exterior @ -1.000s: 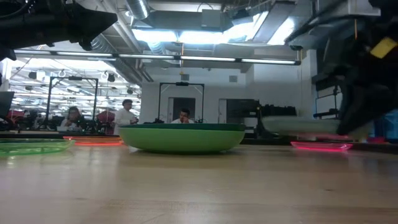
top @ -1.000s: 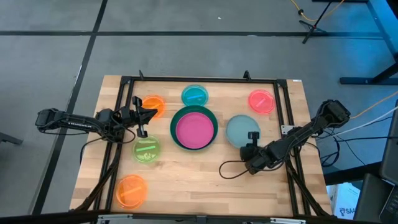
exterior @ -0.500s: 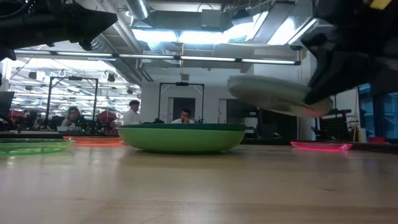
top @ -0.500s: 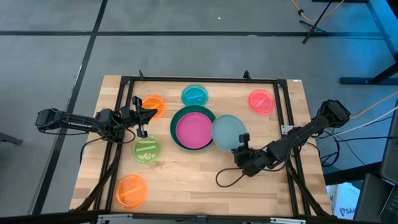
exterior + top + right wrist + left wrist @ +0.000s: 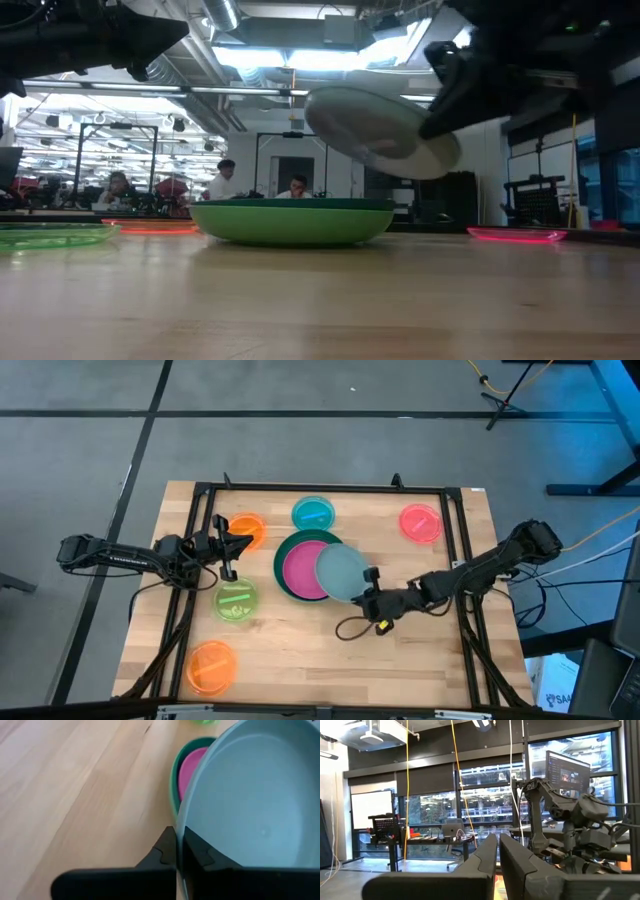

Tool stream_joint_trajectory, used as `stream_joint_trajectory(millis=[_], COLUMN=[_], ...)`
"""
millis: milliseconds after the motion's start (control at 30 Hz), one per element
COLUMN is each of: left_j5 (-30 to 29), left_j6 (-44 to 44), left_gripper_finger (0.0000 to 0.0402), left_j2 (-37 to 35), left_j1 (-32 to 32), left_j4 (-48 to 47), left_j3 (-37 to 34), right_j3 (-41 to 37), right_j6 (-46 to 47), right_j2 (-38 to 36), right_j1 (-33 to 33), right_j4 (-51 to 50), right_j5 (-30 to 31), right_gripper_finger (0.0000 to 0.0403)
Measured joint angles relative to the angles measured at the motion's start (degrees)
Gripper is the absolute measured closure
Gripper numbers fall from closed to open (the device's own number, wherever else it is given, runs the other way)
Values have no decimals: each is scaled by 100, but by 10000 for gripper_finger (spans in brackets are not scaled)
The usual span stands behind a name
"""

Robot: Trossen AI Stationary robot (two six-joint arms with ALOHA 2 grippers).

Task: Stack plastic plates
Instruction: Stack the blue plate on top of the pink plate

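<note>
The grey-blue plate (image 5: 340, 570) hangs tilted in the air over the right part of the magenta plate (image 5: 305, 567). The magenta plate lies inside the dark green plate (image 5: 283, 550), which stands on its base mid-table (image 5: 290, 222). My right gripper (image 5: 364, 590) is shut on the grey-blue plate at its near right side. Flat on the wood lie small plates: orange (image 5: 247, 530), blue (image 5: 314, 513), pink (image 5: 420, 522), lime (image 5: 236, 600) and a second orange one (image 5: 211, 665). My left gripper (image 5: 230, 545) waits shut above the table's left side. No mint plate can be told apart. My right gripper pinches the grey-blue plate's rim (image 5: 181, 832) between its two fingers, one on the inner face and one on the underside. The fingers come slanting down from the table's right and near side. The plate is lifted clear and tilted (image 5: 380, 130) above the green plate.
A black frame (image 5: 330, 488) runs along the far edge and down both sides of the wooden table (image 5: 300, 670). A black cable (image 5: 350, 628) loops on the wood near my right gripper. Bare wood lies along the near edge. People sit in the room beyond (image 5: 295, 186).
My right gripper has moved toward the table's left, carrying the grey-blue plate from the table's right part up and over the magenta plate. The plate, first low and nearly level, now rides higher and tilted. The left arm has kept still.
</note>
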Motion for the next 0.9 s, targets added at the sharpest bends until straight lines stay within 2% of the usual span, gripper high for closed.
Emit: stream_joint_trajectory(millis=[167, 400, 633, 900], left_j5=[0, -2, -1, 0], left_j6=[1, 1, 1, 2], left_gripper_finger=[388, 388, 388, 388], left_j2=[0, 0, 0, 0], left_j1=[1, -1, 1, -3], left_j4=[-2, 17, 17, 17], left_j3=[0, 2, 2, 2], right_j3=[0, 2, 4, 7], right_j6=[-286, -463, -569, -390], right_j2=[107, 633, 1138, 1583], right_j1=[-434, -946, -1335, -1560], right_j4=[629, 1681, 2515, 2640], right_j5=[-533, -1159, -1494, -1629], right_gripper_finger=[402, 402, 402, 402])
